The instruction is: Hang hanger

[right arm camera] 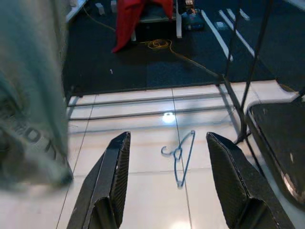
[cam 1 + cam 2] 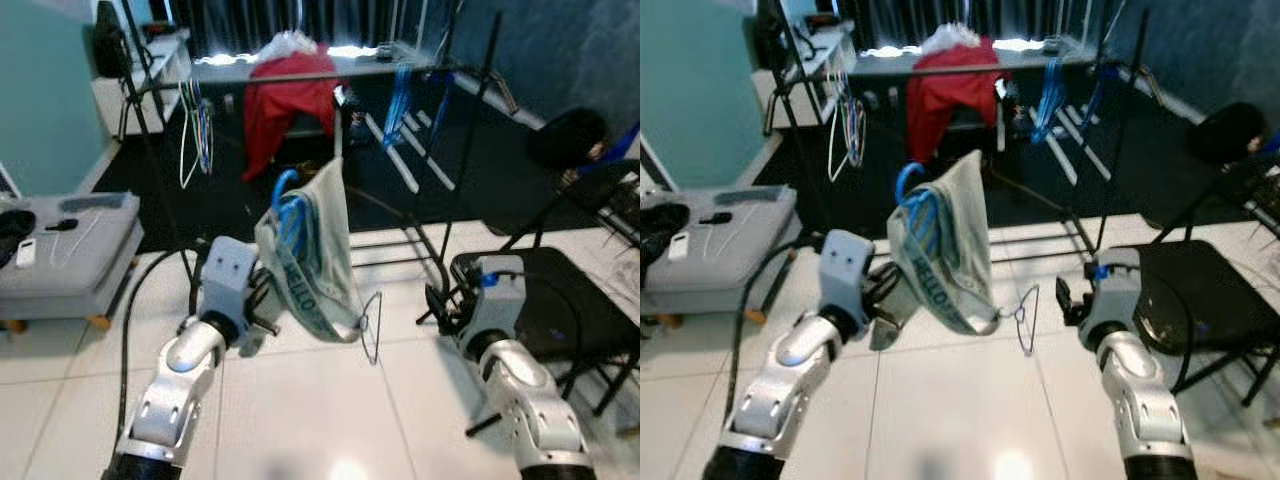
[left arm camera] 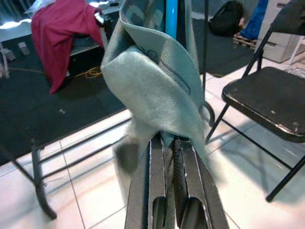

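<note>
1. Left gripper (image 3: 167, 143) raised at chest height, fingers clamped tight on a grey-green garment (image 2: 318, 262) draped over a blue hanger (image 2: 288, 210); blue hook up at the top of the bundle, cloth hanging below and to the right.
2. Right gripper (image 1: 167, 179) held high over the tiles, fingers spread wide, nothing between them.
3. Second blue hanger (image 1: 181, 155) flat on the white tile floor (image 2: 300, 410), between the two arms.
4. Black clothes rack (image 2: 300, 75) ahead across the dark mat: white hangers (image 2: 195, 135) on its left end, red garment (image 2: 290, 100) behind the rail, blue hangers (image 2: 400, 100) to the right.
5. Black folding chair (image 2: 560, 300) close by the right arm; grey padded bench (image 2: 75, 250) to the left, small items on top.
6. Open tile between bench and chair, up to the rack's base bars.
</note>
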